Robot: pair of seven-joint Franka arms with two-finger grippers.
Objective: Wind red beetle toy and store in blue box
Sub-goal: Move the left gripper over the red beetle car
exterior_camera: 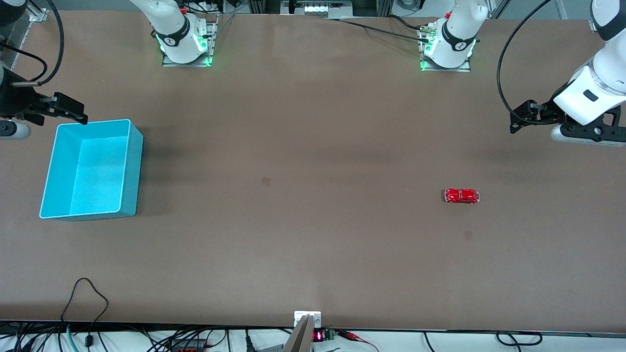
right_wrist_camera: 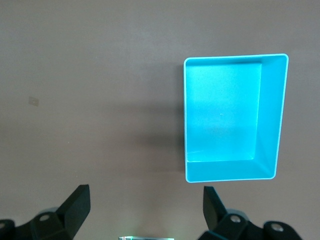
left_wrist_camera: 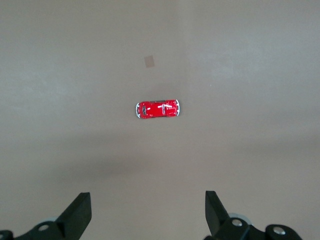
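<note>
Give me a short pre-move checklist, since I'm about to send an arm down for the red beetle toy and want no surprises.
1. Red beetle toy lies free on the table, untouched: ok.
2. Left claw open, toy in its wrist view: ok.
3. Right claw open, holding nothing: ok.
4. Blue box upright and empty: ok.
5. Right claw up by the box's corner at the right arm's end, away from the toy: ok.
6. Toy wound up: cannot tell.
</note>
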